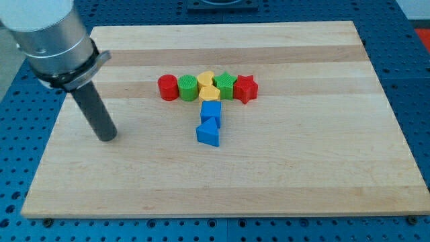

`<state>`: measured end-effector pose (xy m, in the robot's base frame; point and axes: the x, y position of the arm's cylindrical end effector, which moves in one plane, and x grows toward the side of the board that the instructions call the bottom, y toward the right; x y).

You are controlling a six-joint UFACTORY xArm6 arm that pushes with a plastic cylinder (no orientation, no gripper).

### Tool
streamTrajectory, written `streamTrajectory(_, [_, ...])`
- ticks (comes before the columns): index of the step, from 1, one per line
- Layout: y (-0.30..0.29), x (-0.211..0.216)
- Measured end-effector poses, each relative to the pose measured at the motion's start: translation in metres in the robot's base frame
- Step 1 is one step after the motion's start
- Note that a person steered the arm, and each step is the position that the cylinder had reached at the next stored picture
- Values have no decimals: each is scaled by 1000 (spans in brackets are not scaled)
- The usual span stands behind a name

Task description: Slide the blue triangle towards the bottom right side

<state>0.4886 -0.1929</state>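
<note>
Resting on the board at the view's left, my tip [107,136] touches no block and has hold of nothing; being a plain rod, it has no jaws to open or close, and it stands well apart from the whole cluster. From the one camera view, the blocks sit near the middle of the wooden board [322,175]. A row runs across: a red cylinder [168,87], a green cylinder [189,89], two yellow blocks [207,86] whose shapes look rounded or heart-like though I cannot be sure, a green star [225,85] and a red star [246,88]. Just below the yellow pair lies a blue cube [211,111], and touching its lower side is the blue triangle [208,133], the lowest piece of the group. As I judge it, the task has hardly begun: the blue triangle sits by the board's centre, against the cube, with the bottom right area far off. What remains is bringing my tip round to the triangle's upper left side, then pushing it diagonally down and to the view's right, clear of the blue cube.
</note>
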Motion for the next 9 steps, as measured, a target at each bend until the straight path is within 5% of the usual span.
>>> streamTrajectory(3, [135,1])
streamTrajectory(9, [305,31])
